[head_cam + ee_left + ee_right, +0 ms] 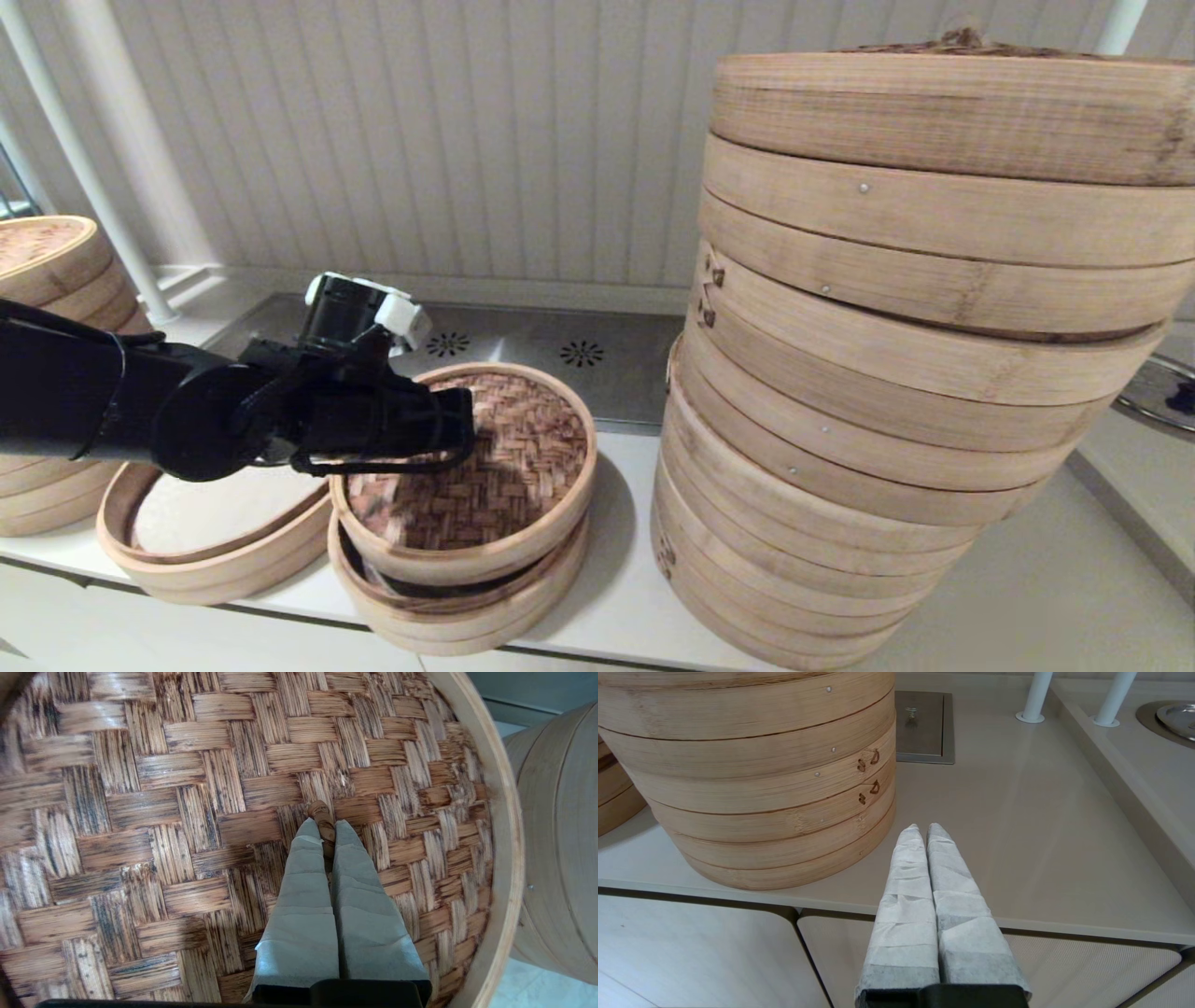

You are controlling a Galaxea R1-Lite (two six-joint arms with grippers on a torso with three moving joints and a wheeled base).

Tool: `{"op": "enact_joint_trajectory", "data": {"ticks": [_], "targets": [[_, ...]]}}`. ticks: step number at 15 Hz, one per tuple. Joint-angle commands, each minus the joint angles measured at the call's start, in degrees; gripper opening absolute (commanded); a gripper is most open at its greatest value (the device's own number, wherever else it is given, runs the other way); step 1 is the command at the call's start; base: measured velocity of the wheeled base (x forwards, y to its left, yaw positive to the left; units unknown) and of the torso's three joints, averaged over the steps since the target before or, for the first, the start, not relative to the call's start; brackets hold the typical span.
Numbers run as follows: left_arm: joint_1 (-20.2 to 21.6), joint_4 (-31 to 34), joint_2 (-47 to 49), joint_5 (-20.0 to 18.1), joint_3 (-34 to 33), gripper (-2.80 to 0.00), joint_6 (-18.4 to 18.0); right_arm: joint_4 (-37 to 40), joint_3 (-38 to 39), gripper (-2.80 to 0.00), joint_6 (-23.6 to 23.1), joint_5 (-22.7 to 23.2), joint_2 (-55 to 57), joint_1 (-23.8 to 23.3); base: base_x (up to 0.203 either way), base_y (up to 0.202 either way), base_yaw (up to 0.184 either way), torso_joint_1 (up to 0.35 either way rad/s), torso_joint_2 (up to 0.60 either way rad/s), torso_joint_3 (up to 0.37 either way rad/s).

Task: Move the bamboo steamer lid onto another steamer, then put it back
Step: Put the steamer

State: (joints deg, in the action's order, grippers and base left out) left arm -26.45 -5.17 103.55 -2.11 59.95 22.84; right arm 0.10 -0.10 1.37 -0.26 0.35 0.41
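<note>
The bamboo steamer lid (523, 457), with its brown herringbone top and pale rim, hangs slightly tilted just above a small bamboo steamer (467, 621) near the counter's front. My left gripper (470, 431) reaches in from the left and is shut on the lid's tiny centre loop (320, 812); the left wrist view shows the left gripper (325, 828) with both wrapped fingers pinching it. To the left, beside it, another steamer (201, 546) of the same size lies open, showing its white liner. My right gripper (923, 828) is shut on nothing, out over the counter's front edge.
A huge stack of steamers (896, 373) stands close to the right of the lid and also shows as the huge stack (752, 779) in the right wrist view. A medium stack (47, 271) stands at the far left. A metal drain panel (579, 355) lies behind, by the wall.
</note>
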Motion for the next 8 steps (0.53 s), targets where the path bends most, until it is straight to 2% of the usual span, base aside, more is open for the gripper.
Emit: {"op": "enact_joint_trajectory", "data": {"ticks": [1,8], "targets": [[0.0,-0.3,-0.4,0.0,-0.8,-2.8,0.1,0.0,0.0,-2.8,0.0,0.0,0.1,0.0,0.0,0.0,0.0,0.0,0.0,0.0],[0.0,-0.4,-2.2,0.0,-2.2,-2.8,-0.1,0.0,0.0,-2.8,0.0,0.0,0.1,0.0,0.0,0.0,0.0,0.0,0.0,0.0]]}}
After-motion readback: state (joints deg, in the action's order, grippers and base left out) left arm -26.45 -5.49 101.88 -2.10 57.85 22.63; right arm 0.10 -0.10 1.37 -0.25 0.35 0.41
